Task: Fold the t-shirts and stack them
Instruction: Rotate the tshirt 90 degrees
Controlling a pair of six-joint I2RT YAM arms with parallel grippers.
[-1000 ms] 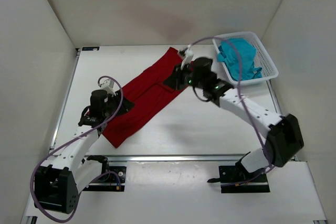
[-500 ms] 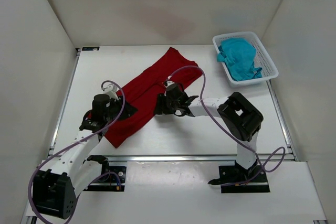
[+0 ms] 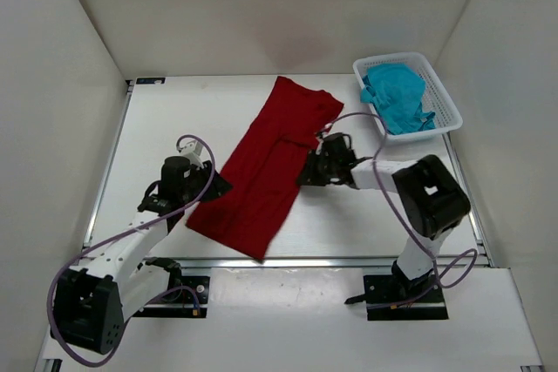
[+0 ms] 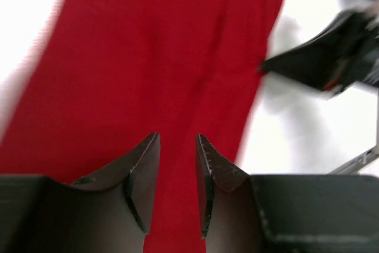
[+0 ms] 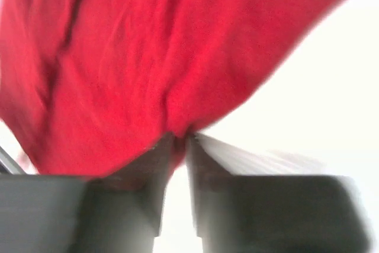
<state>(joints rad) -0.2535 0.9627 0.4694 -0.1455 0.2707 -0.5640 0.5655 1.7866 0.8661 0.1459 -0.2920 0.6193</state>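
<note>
Since the red shirt (image 3: 266, 167) lies flat as one long strip, one end pointing toward the basket (image 3: 443, 89) and the other running away from it, the coming fold turns on that long axis. Judged from here, either an end must be carried along the axis onto the other, or an edge must be drawn across it.

The right gripper (image 3: 312, 169) sits at the strip's basket-side edge, about midway down its length. In the blurred wrist view its fingers (image 5: 151, 167) are nearly together with a pucker of red cloth nipped between them, so it seems to have hold of that edge.

The left gripper (image 3: 209, 187) is at the edge turned away from the basket, closer to the end farthest from it. Its fingers (image 4: 145, 167) stand a narrow gap apart with red showing in the gap; whether any cloth is held there I cannot tell.

The two grippers thus face each other across the strip, not along it, and the left arm is the nearer to the end farthest from the basket. The teal shirt (image 3: 397, 98) lies bunched inside the basket, well apart from both grippers.
</note>
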